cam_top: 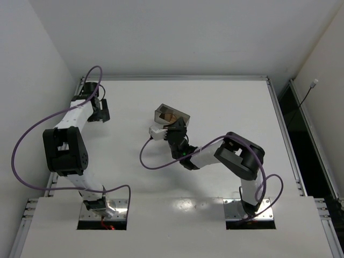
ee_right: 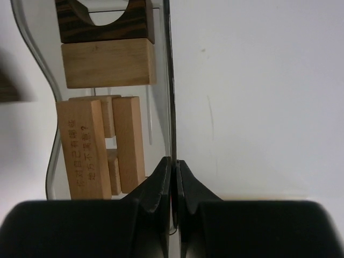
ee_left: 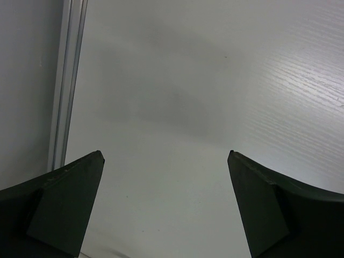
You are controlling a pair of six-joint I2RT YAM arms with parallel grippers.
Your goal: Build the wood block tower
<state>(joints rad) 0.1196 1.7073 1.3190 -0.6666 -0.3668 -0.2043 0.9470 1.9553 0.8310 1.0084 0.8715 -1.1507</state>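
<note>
The wood blocks lie inside a dark translucent bin point(cam_top: 173, 113) at the table's middle. In the right wrist view I see a dark brown notched block point(ee_right: 107, 27), a tan block point(ee_right: 107, 63) below it, an upright tan bar point(ee_right: 129, 142) and a tan bar with printed characters point(ee_right: 83, 148). My right gripper point(ee_right: 173, 161) is shut on the bin's thin side wall point(ee_right: 167, 80), with the blocks to its left. In the top view the right gripper point(cam_top: 174, 124) sits at the bin's near edge. My left gripper point(ee_left: 166, 156) hangs open over bare table, holding nothing, far left of the bin point(cam_top: 102, 113).
An aluminium rail point(ee_left: 67, 80) runs along the table's left edge, just beside the left gripper. White walls close in the table at the left and back. Purple cables point(cam_top: 156, 161) loop from both arms over the table.
</note>
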